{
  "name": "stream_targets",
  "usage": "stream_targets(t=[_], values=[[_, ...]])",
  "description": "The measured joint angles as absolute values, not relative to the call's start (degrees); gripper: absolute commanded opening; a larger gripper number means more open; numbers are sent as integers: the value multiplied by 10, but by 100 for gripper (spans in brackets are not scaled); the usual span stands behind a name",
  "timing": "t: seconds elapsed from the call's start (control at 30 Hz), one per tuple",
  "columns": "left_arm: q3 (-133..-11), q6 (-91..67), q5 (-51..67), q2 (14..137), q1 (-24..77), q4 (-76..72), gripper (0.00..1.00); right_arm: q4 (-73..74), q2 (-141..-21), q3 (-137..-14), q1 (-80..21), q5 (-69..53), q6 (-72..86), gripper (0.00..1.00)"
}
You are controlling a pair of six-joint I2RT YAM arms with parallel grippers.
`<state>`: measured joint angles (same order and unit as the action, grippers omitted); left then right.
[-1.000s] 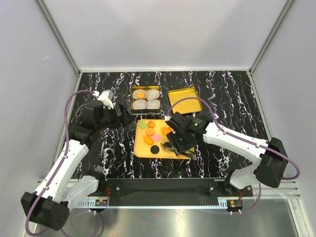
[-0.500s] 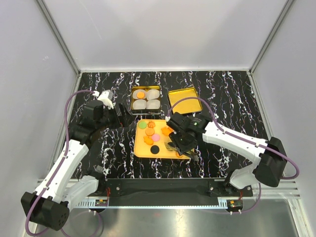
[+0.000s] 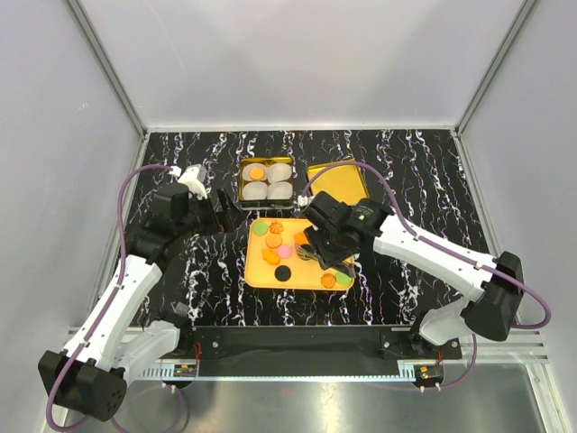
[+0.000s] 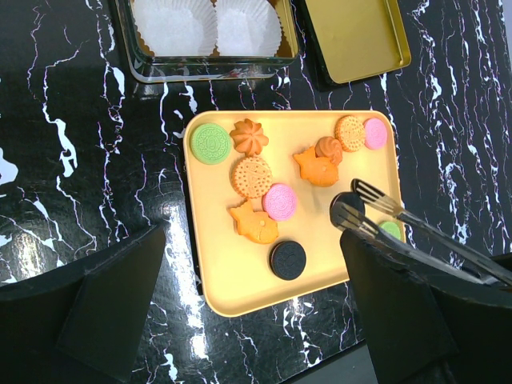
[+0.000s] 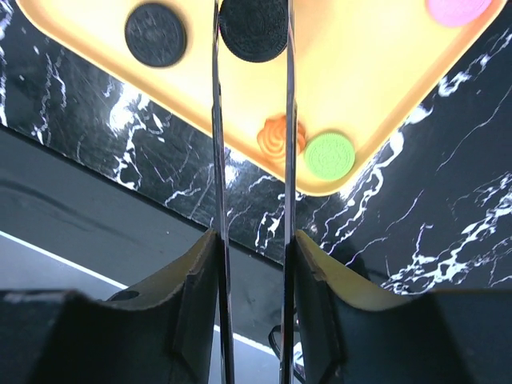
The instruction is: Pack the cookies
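Judged step: moving one piece from tray to tin. Clamped edgewise between the narrowed fingers of the right gripper (image 4: 346, 200), over the yellow tray (image 4: 194, 240): a black sandwich cookie (image 5: 253, 28). Next: carry to a liner without a cookie, then a gentle release. Left gripper (image 3: 223, 207) spread wide, holding nothing.

On the tray: about a dozen loose cookies (image 4: 254, 176). In the gold tin (image 4: 208, 70): four white liners (image 4: 176, 24), one orange cookie (image 3: 256, 171). Beside it: the lid (image 4: 352, 40).
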<state>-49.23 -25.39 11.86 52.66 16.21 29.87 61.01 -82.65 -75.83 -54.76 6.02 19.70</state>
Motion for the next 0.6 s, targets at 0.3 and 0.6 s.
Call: stream_targets(t=[0.3, 0.6], values=[[-492, -254, 121, 526, 162, 299, 99, 610, -865, -840, -518, 65, 175, 45], [-492, -254, 124, 526, 162, 298, 99, 555, -968, -983, -432, 63, 142, 45]])
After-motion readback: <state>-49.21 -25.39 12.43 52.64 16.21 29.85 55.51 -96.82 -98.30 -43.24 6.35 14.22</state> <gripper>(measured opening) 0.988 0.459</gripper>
